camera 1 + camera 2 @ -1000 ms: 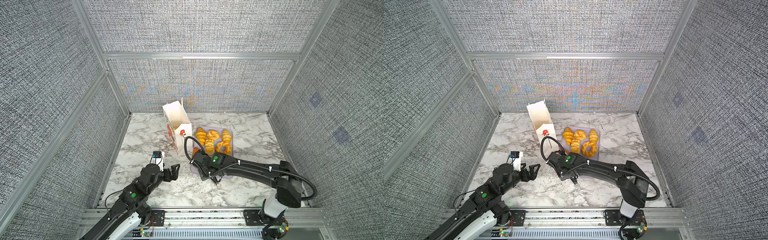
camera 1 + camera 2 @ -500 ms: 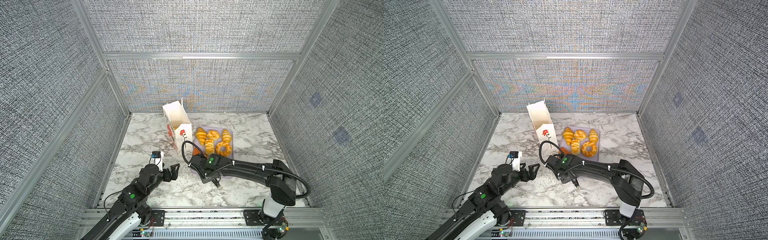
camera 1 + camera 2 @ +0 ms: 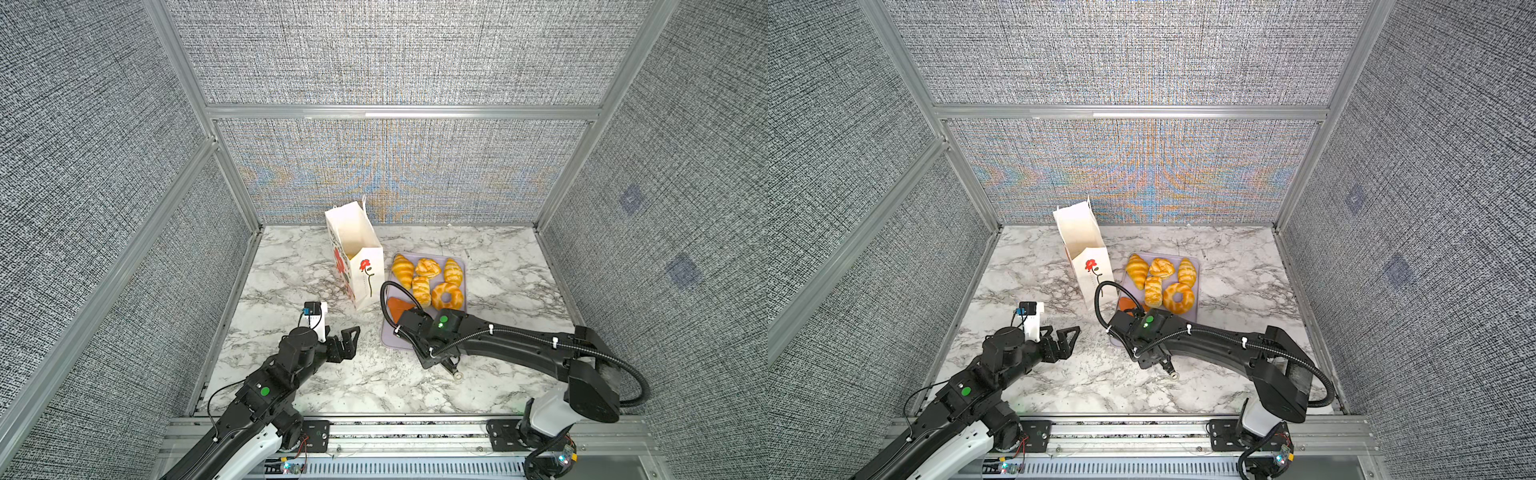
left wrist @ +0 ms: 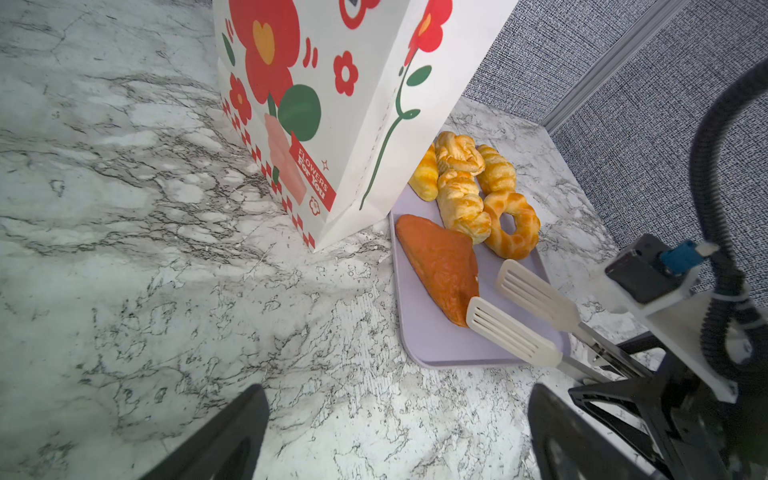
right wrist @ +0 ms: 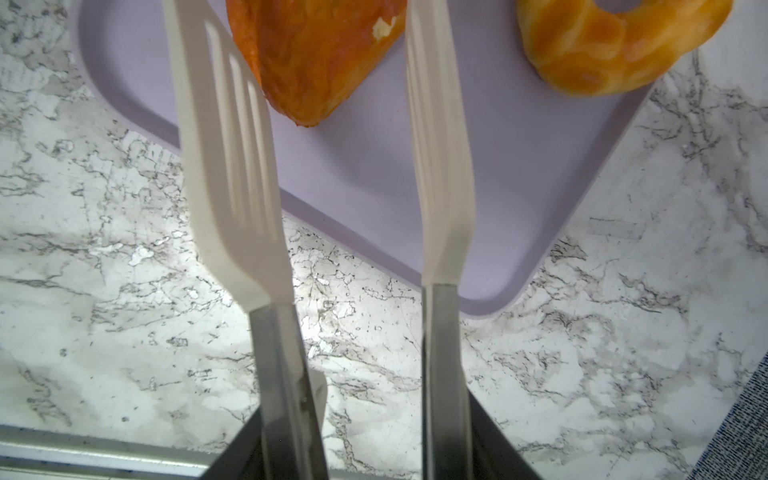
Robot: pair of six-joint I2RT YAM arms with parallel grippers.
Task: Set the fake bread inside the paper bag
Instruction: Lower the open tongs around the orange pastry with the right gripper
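The white paper bag [image 3: 357, 249] [image 3: 1086, 253] [image 4: 332, 104] stands open with red flowers printed on it. Beside it, several golden fake bread pieces [image 3: 428, 276] [image 3: 1158, 278] [image 4: 469, 187] lie on a lilac tray [image 3: 390, 338] [image 4: 432, 345]. An orange-brown triangular one [image 4: 440, 262] [image 5: 316, 54] lies nearest. My right gripper [image 5: 365, 440] is shut on the metal handles of white slotted tongs [image 4: 523, 316] [image 5: 232, 166]. The tong blades stand apart on either side of the triangle's tip. My left gripper [image 3: 347, 338] [image 4: 395, 399] is open over bare marble, short of the bag.
A ring-shaped bread [image 3: 446, 296] [image 5: 615, 41] lies close to the right of the tongs. The right arm's black cable loop [image 3: 388, 299] arches near the bag's front corner. Grey fabric walls enclose the marble table [image 3: 291, 291] on three sides.
The right arm's elbow shifted slightly right, while its wrist stayed at the tray's near-left corner. The left arm has hardly moved.
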